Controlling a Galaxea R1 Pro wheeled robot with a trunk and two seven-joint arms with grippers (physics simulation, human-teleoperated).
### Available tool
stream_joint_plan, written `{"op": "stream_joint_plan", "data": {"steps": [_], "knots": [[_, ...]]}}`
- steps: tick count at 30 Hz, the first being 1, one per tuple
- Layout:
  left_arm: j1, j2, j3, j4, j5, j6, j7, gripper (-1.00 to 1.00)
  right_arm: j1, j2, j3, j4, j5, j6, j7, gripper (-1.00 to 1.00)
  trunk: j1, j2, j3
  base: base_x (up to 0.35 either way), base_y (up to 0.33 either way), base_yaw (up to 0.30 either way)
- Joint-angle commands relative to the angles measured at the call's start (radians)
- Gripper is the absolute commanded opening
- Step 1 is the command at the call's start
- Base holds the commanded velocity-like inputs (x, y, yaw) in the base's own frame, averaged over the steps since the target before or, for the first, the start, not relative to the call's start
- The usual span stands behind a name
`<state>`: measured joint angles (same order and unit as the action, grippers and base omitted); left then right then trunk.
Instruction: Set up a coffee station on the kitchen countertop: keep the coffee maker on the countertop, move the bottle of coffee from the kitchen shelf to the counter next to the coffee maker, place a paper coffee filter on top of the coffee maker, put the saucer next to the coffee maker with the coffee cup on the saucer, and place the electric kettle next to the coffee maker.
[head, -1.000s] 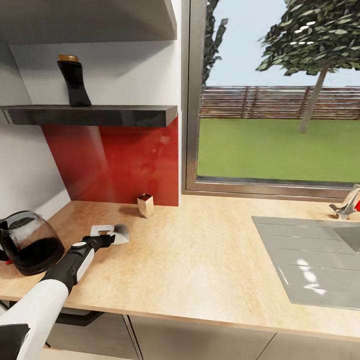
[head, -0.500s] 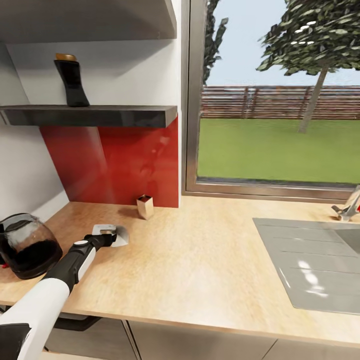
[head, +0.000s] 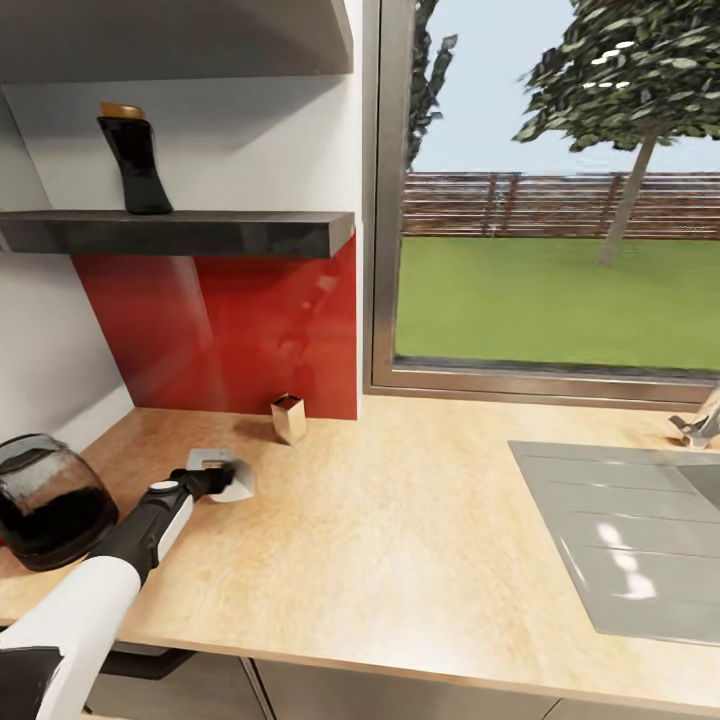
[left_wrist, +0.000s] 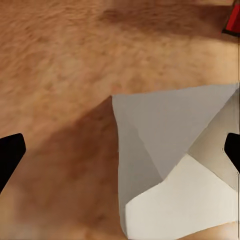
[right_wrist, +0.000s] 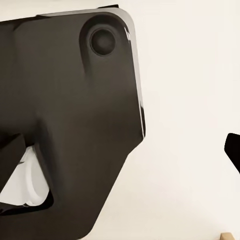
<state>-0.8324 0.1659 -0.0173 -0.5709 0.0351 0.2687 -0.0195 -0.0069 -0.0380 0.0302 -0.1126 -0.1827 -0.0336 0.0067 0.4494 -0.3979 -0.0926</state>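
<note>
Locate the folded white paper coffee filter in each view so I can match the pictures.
Head view: the folded white paper coffee filter lies on the beige wood-grain countertop, at the left hand.
Left wrist view: it lies on that wood grain, lower right, between the dark fingertips.
Right wrist view: not in it.
Shared landmark: the countertop's wood grain.

Light beige wood-grain table (head: 400, 540); glossy red splashback panel (head: 250, 330); dark grey floating wall shelf (head: 180, 232); dark brown waisted bottle (head: 131, 160) with tan-yellow cap; white-grey folded paper filter (left_wrist: 175, 170).
</note>
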Motion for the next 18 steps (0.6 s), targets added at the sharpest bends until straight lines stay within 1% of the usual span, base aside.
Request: {"op": "stream_joint_plan", "data": {"steps": [1,3,5,8,10,11,15,18], "knots": [[-0.001,0.0,-0.012,-0.002,0.001,0.006,-0.002,1.0,-0.001,0.0,0.004,0.001,-0.009,-0.003,0.001,1.0,0.001,-0.002,-0.002,0.019,0.0,0.0],[0.0,0.001,-0.046,-0.001,-0.002,0.006,-0.002,1.0,-0.001,0.0,0.004,0.001,-0.009,-0.003,0.001,1.0,0.001,-0.002,-0.002,0.01,0.0,0.0],[0.0,0.001,-0.069,-0.001,-0.003,0.006,-0.002,1.0,-0.001,0.0,0.004,0.001,-0.009,-0.003,0.001,1.0,0.001,-0.002,-0.002,0.005,0.0,0.0],[-0.001,0.001,-0.093,-0.001,-0.004,0.006,-0.003,1.0,-0.001,0.0,0.004,0.001,-0.009,-0.002,0.001,1.0,0.001,-0.002,-0.002,0.002,0.0,0.0],[-0.001,0.001,-0.1,-0.001,-0.005,0.006,-0.004,1.0,-0.001,0.0,0.004,0.001,-0.009,-0.002,0.001,1.0,0.001,-0.002,-0.002,0.001,0.0,0.0],[-0.001,0.001,-0.11,-0.001,-0.005,0.007,-0.004,1.0,-0.001,0.0,0.004,0.001,-0.009,-0.002,0.001,1.0,0.001,-0.002,-0.002,0.0,0.0,0.0],[-0.001,0.005,-0.18,-0.001,-0.007,0.008,-0.005,1.0,-0.001,0.0,0.004,0.001,-0.009,-0.002,0.001,1.0,0.001,-0.002,-0.002,0.0,0.0,0.0],[-0.002,0.008,-0.2,-0.001,-0.008,0.008,-0.005,1.0,-0.001,0.0,0.003,0.001,-0.009,-0.002,0.001,1.0,0.001,-0.002,-0.002,0.0,0.0,0.0]]}}
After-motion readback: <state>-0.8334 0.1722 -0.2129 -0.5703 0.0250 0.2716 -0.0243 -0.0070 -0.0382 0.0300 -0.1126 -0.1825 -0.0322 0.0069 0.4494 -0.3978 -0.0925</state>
